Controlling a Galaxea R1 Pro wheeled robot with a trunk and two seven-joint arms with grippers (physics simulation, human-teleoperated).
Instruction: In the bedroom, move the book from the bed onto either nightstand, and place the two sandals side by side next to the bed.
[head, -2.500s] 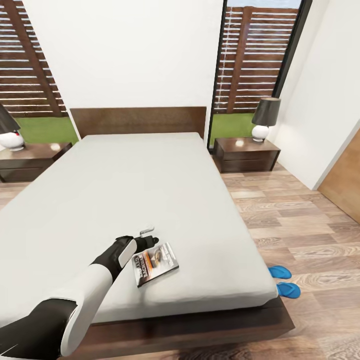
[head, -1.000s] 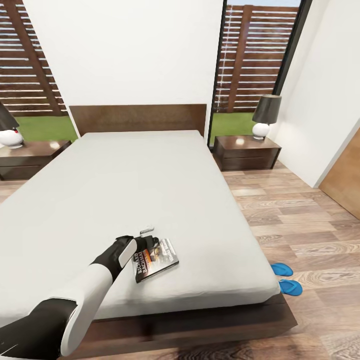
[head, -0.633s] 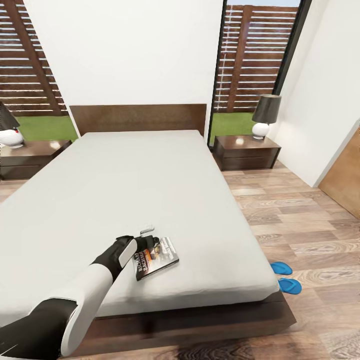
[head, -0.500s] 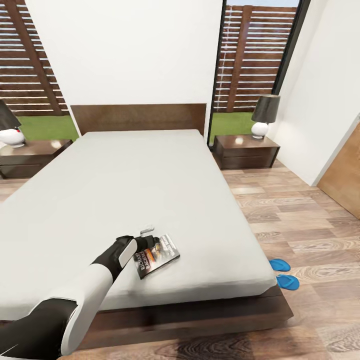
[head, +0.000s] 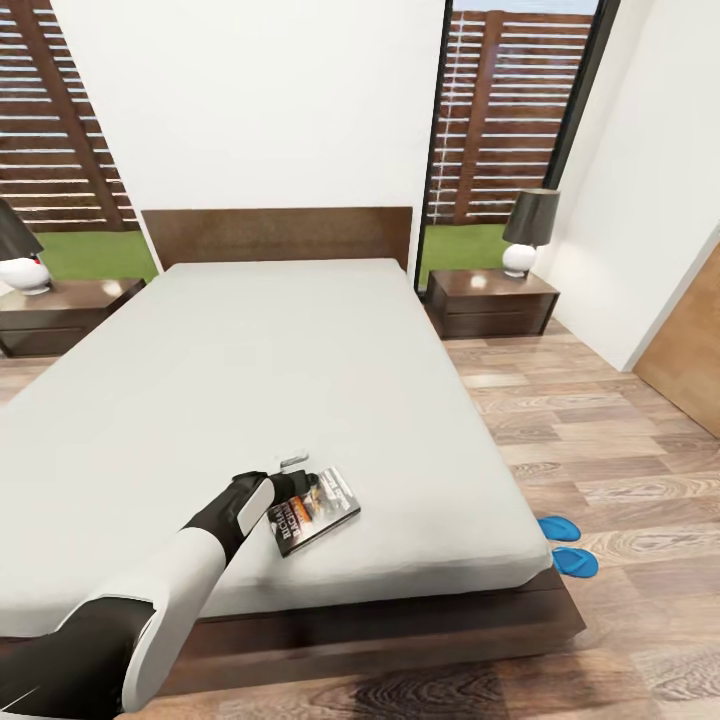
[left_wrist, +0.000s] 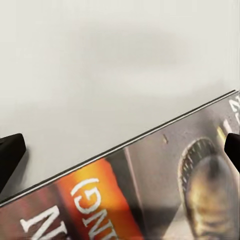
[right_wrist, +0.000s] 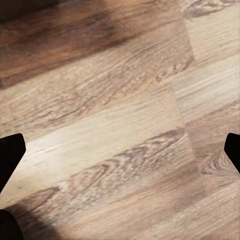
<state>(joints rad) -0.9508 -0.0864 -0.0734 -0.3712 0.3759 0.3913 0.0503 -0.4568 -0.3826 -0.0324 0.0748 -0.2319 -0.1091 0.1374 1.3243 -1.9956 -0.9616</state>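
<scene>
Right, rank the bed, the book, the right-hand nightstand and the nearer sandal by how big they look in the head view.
1. bed
2. nightstand
3. book
4. sandal

The nightstand stands much farther from the camera than the book, so its lead is, if anything, understated.
</scene>
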